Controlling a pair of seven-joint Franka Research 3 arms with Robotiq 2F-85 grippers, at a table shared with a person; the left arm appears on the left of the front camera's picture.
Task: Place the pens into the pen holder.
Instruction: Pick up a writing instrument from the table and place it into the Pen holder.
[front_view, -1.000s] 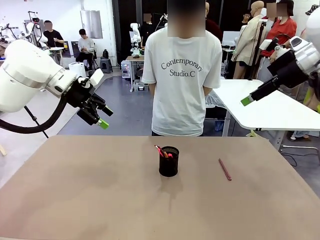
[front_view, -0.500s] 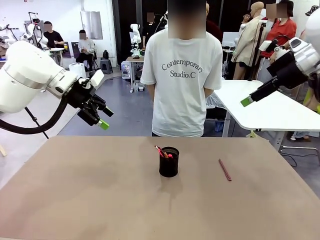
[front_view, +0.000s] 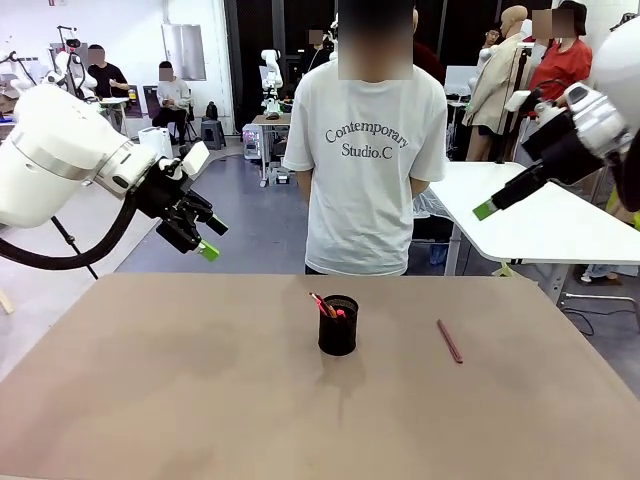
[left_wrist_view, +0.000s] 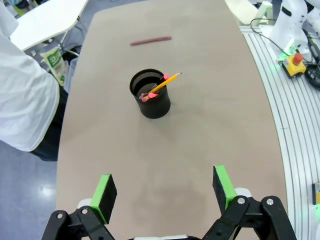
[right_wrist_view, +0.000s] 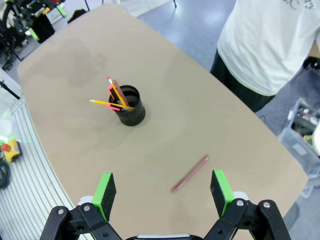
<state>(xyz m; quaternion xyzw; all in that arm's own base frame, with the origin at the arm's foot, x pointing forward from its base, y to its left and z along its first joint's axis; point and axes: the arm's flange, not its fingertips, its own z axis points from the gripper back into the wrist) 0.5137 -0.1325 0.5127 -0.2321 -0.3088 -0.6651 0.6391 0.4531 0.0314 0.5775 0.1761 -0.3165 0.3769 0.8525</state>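
Right claw (front_view: 484, 210) shifted, several pens (left_wrist_view: 165, 84) in pen holder (left_wrist_view: 155, 106), one pen (front_view: 449, 340) apart

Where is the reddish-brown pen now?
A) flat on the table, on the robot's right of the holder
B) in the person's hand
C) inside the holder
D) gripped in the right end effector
A: the reddish-brown pen lies flat on the table, apart from the holder.
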